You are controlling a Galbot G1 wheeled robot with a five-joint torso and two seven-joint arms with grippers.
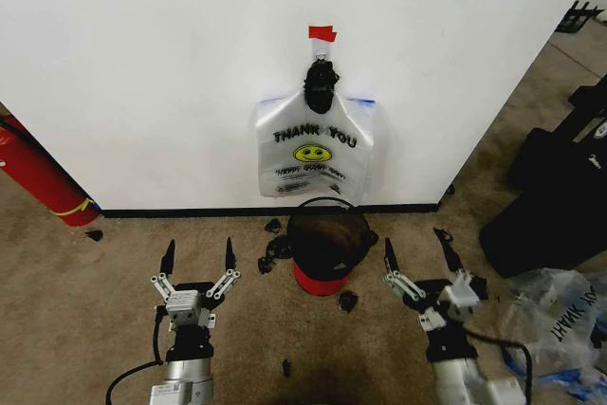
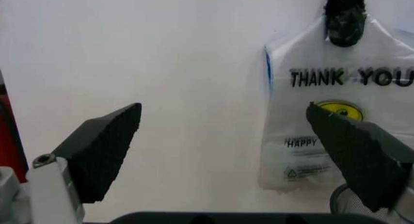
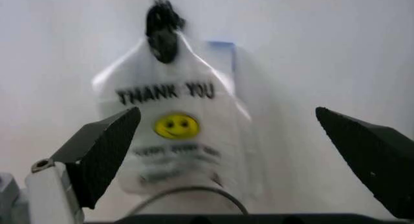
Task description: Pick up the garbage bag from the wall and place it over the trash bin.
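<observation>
Bag hangs flat on the wall from a black hook under red tape, ahead of both grippers and between them. Left gripper and right gripper hover high over the carpet, fingers spread wide, holding nothing. Bin stands between them, just below the bag.

A plain white wall meets brown carpet at a black baseboard. A red cylinder with a yellow band leans at the left; black cases and a clear bag lie at the right.
</observation>
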